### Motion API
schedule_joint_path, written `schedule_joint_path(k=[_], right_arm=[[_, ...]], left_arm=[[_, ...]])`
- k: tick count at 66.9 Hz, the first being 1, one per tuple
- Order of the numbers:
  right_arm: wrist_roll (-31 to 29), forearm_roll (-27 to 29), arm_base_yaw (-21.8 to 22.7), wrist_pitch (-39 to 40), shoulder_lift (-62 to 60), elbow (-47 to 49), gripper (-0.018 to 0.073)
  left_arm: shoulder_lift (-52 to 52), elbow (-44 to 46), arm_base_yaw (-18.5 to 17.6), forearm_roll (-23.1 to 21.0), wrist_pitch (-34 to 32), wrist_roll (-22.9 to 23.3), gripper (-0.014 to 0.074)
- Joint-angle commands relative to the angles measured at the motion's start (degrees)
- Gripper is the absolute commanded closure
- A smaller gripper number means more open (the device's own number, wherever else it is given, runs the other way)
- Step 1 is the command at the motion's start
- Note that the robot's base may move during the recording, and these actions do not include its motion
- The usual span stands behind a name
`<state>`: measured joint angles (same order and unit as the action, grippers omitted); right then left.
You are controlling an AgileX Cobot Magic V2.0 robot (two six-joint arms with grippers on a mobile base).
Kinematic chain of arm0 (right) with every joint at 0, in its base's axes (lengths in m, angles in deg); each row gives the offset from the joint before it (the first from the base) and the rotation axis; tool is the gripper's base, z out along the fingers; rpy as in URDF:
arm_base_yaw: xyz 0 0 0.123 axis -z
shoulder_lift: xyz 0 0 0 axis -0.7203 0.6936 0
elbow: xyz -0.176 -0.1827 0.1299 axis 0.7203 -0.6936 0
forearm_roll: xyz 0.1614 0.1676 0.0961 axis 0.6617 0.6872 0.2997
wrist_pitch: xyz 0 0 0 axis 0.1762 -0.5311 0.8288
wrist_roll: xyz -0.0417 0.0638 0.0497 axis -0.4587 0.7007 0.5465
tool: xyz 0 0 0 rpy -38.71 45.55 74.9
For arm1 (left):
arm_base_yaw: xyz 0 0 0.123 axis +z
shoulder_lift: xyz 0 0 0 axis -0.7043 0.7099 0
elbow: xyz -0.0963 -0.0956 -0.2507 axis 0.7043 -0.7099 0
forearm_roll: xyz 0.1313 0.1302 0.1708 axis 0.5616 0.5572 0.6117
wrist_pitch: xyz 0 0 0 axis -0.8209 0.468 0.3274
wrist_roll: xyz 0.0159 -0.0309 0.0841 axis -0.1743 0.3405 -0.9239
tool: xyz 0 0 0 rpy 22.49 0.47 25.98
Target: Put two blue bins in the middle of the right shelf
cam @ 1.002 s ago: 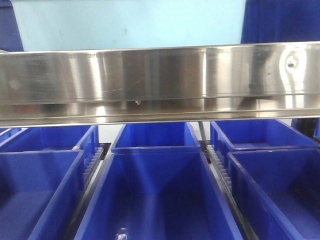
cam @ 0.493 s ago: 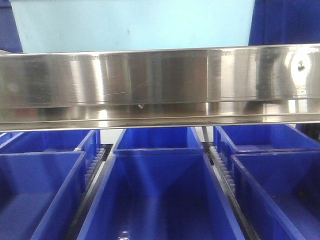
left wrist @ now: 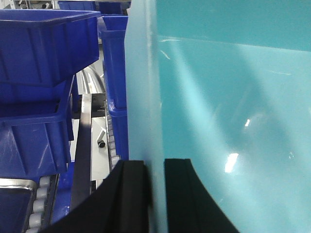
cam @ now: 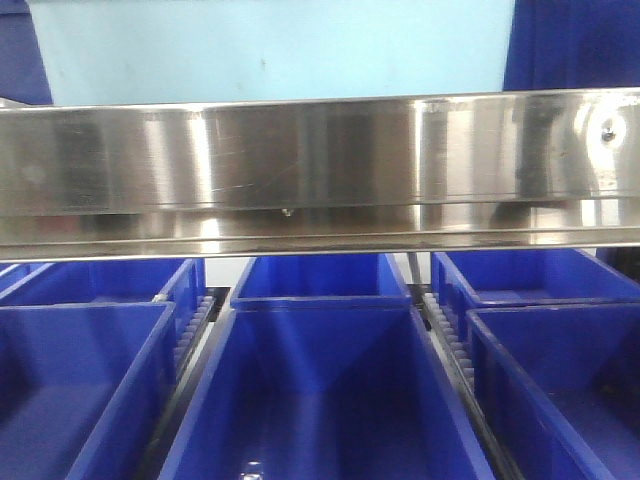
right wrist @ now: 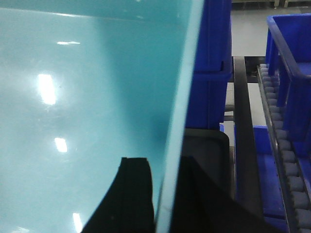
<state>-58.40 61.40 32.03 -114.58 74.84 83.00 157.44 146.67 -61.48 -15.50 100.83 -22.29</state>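
Observation:
I hold a pale turquoise-blue bin (left wrist: pixel 228 111) between both arms. My left gripper (left wrist: pixel 155 167) is shut on its left wall, one black finger (left wrist: pixel 131 194) outside and the other inside. On the opposite wall (right wrist: pixel 177 121) my right gripper (right wrist: pixel 165 167) is shut the same way. In the front view the bin (cam: pixel 270 45) fills the top, above a steel shelf rail (cam: pixel 320 170). Below the rail lie dark blue bins: two in the middle (cam: pixel 320 390), two left (cam: pixel 70 380), two right (cam: pixel 560 370).
Roller tracks (cam: pixel 450 345) run between the rows of bins. Stacked dark blue bins (left wrist: pixel 39 73) stand left of the left gripper. More dark blue bins (right wrist: pixel 291 73) and a roller lane (right wrist: pixel 284 160) lie right of the right gripper.
In the front view the rail, the dark blue bins and the pale bin's right edge have all drifted slightly to the right over the last second.

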Motion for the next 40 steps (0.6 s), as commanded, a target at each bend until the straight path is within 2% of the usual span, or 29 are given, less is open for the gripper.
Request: schedule_joint_path(k=[1,40], right_arm=[[-1.05,2.41,-0.40,2.70,-0.53,0.55,0.0727],[-1.05,2.41,-0.40,2.70,-0.53,0.55,0.0727]], left_arm=[[-0.86,0.98,-0.60,-3.26,-4.31,0.22,0.0707],[-0.86,0.98,-0.60,-3.26,-4.31,0.22,0.0707]])
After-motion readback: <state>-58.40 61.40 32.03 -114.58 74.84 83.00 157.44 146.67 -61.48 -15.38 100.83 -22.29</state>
